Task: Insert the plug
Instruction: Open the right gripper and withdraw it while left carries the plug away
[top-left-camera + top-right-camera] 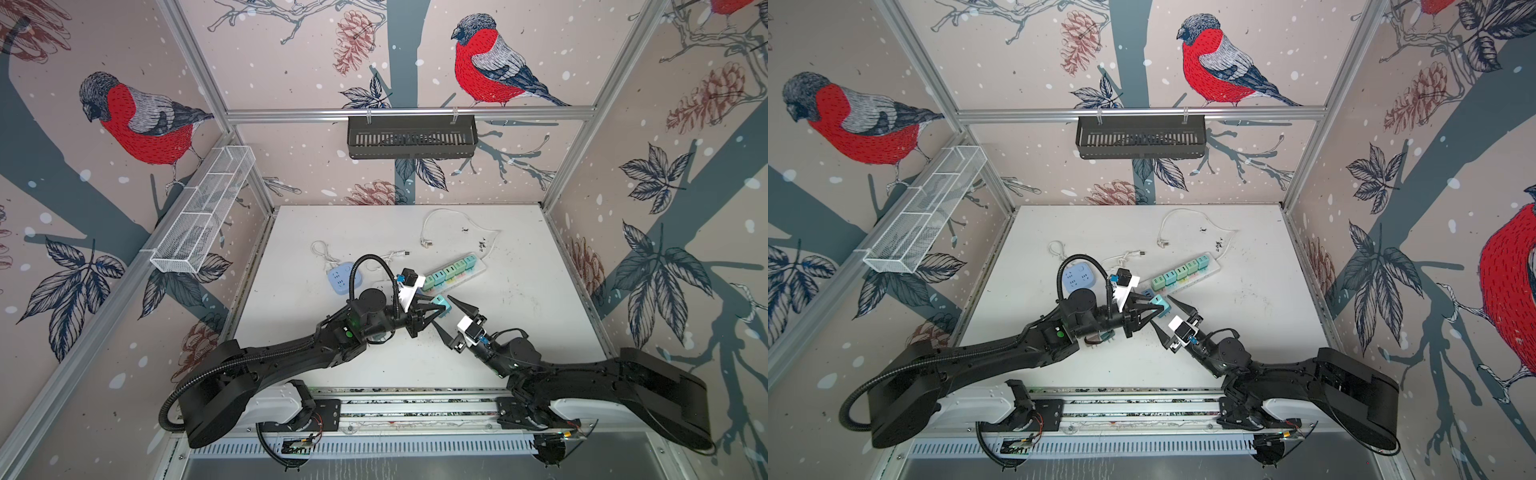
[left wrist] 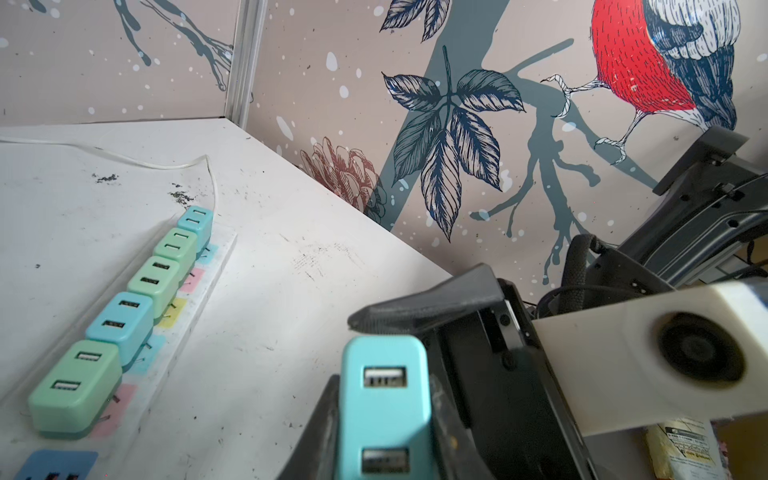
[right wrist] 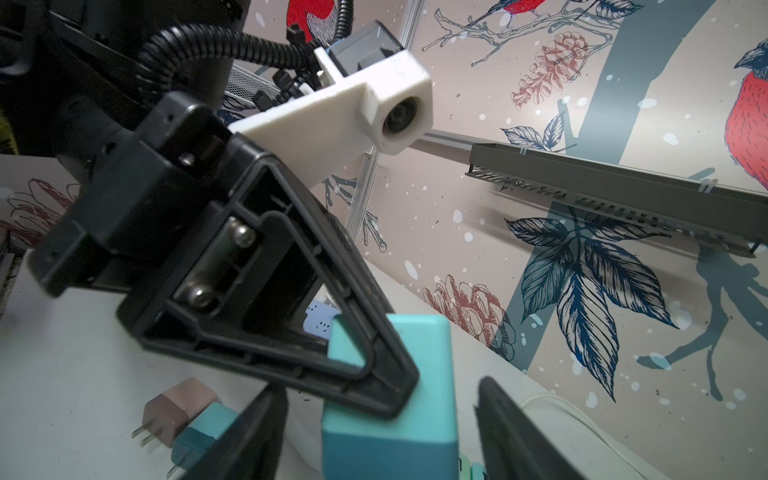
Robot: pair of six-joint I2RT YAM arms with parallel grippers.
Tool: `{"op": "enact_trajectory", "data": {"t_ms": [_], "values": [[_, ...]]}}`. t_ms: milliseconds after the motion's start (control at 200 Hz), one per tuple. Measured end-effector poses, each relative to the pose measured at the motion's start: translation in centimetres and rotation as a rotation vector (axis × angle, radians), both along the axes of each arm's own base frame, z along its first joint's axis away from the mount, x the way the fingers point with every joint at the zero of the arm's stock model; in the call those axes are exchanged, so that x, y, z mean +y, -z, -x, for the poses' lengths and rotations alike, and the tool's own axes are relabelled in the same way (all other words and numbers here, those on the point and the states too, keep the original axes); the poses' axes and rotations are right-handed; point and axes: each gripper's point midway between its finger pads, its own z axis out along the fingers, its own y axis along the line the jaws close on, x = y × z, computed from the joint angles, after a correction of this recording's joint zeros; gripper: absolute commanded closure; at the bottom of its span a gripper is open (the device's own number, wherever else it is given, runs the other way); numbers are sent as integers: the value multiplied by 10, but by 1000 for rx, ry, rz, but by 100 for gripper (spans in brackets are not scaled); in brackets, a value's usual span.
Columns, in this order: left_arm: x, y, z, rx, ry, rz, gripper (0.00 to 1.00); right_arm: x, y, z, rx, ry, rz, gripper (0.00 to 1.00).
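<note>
Both top views show one white table [image 1: 519, 332] with two arms reaching in from the lower edge. At upper left, one white mesh basket [image 1: 203, 208] hangs on the side wall. One black basket [image 1: 411, 137] hangs on the back rail at upper centre.

Left of centre on the table lies one blue socket block [image 1: 340, 280]. Just right of it, the left gripper [image 1: 432, 309] is clamped on one teal plug [image 1: 441, 304], a finger pressed to each of its sides. The plug sits at the frame's centre, just below the lower-left end of the power strip [image 1: 478, 270] and apart from it.

One power strip runs diagonally up to the right, carrying five chargers [image 2: 120, 324] in a row: three green, two blue. Its white cord [image 1: 440, 214] loops above it.

The right gripper [image 3: 382, 384] has its two fingers spread apart, one on each side of the plug and not touching it.

The right wrist view shows two loose plugs [image 3: 178, 399] on the table at lower left, one pinkish and one blue.
</note>
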Motion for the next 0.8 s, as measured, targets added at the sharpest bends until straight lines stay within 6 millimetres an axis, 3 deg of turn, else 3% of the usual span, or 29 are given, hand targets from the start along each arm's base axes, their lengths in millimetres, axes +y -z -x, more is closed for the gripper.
{"op": "enact_trajectory", "data": {"t_ms": [130, 245, 425, 580, 800], "values": [[22, -4, -32, -20, -84, 3, 100, -9, -4, 3, -5, 10, -28, 0], [53, -9, -67, -39, -186, 8, 100, -20, -21, 2, -24, 42, -89, 0], [95, -14, -103, -120, -308, -19, 100, -50, -45, -10, -37, 137, -190, 0], [115, -9, -117, -223, -363, -87, 100, -90, -57, -31, -13, 272, -282, 0], [117, -9, -118, -461, -339, -235, 100, -142, -58, -58, 65, 432, -413, 0]]}}
